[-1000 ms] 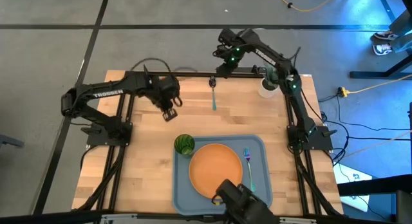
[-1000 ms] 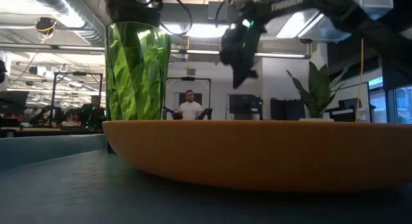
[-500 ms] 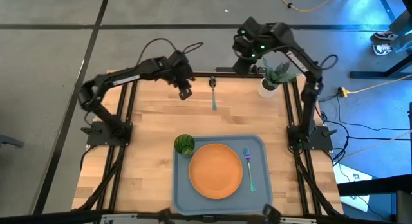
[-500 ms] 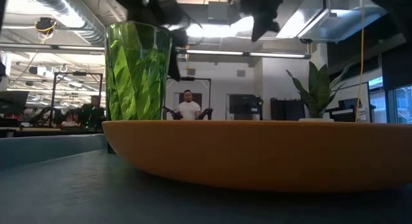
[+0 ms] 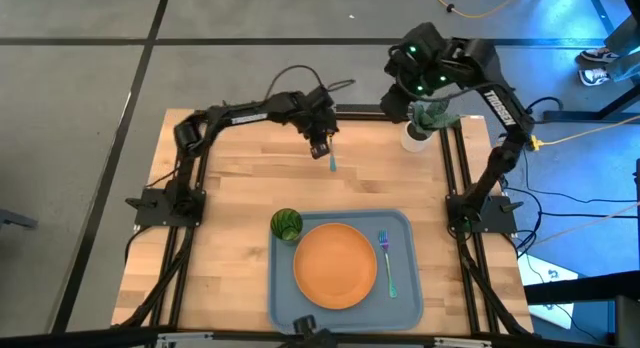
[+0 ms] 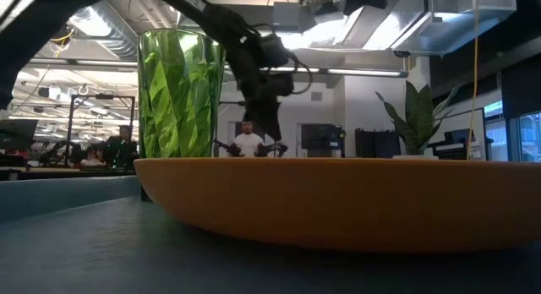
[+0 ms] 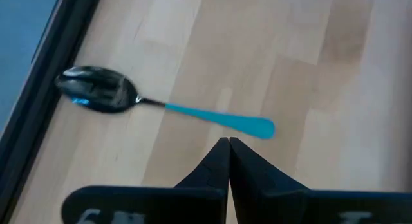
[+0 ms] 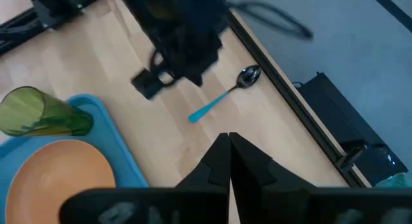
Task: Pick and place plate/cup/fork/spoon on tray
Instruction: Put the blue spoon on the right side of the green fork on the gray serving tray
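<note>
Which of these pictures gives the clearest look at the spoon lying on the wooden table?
The left wrist view: the spoon fills the frame, dark bowl and teal handle, lying just ahead of the shut left gripper. The right wrist view shows it smaller, beside that arm. In the high view the arm hides most of it. The low view doesn't show it.

One plate (image 5: 335, 265); one cup (image 5: 286, 224); one fork (image 5: 386, 262); one spoon (image 5: 332, 160); one tray (image 5: 281, 296).
</note>
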Controlling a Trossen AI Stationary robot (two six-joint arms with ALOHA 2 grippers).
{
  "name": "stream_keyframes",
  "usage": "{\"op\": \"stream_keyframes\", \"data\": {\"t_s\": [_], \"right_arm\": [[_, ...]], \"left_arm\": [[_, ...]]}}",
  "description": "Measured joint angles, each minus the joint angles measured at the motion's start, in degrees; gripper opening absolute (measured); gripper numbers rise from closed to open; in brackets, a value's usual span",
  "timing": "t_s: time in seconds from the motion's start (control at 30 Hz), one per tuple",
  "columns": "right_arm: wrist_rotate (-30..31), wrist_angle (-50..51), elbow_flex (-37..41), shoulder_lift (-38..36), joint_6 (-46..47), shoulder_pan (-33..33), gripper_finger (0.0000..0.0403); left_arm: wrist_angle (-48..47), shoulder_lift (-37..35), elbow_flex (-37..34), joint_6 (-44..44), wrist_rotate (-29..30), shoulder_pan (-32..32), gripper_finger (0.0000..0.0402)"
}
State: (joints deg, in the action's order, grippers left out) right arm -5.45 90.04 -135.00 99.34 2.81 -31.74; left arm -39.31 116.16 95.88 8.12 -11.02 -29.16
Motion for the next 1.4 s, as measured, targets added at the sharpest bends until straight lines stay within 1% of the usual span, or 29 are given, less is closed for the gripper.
{"op": "stream_keyframes", "data": {"t_s": [0.1,0.2,0.3,0.4,0.53,0.67,1.0,1.2,1.27,1.4], "right_arm": [[0.84,0.00,0.00,-0.76,0.11,0.26,0.0007],[2.14,-0.02,0.00,-1.31,1.09,0.47,0.0007],[3.20,-0.02,0.00,-1.54,1.46,0.47,0.0007],[3.45,-0.02,0.00,-1.54,1.44,0.47,0.0007],[3.45,-0.02,0.00,-1.54,1.39,0.47,0.0007],[3.45,-0.03,0.00,-1.54,1.26,0.47,0.0007],[3.43,-0.02,0.00,-1.54,0.07,0.48,0.0007],[3.41,-0.03,0.00,-1.54,-0.11,0.49,0.0007],[3.39,-0.02,0.00,-1.54,-0.03,0.49,0.0007],[3.32,-0.05,0.00,-1.54,0.07,0.49,0.0007]], "left_arm": [[-0.01,2.68,1.14,-0.69,2.41,1.26,0.0000],[-0.08,4.63,1.35,-6.10,6.13,2.15,0.0000],[0.00,6.78,1.46,-9.05,7.30,2.52,0.0000],[-0.18,8.18,1.43,-9.54,9.31,2.72,0.0000],[0.87,8.26,1.43,-9.51,11.61,2.64,0.0000],[4.54,8.26,1.43,-9.53,9.99,1.60,0.0000],[4.88,8.29,1.43,-12.58,8.46,0.59,0.0000],[4.95,10.18,1.42,-15.46,8.51,0.41,0.0000],[4.59,10.69,1.37,-15.58,7.54,0.43,0.0000],[5.61,10.55,1.41,-16.26,8.54,0.78,0.0000]]}}
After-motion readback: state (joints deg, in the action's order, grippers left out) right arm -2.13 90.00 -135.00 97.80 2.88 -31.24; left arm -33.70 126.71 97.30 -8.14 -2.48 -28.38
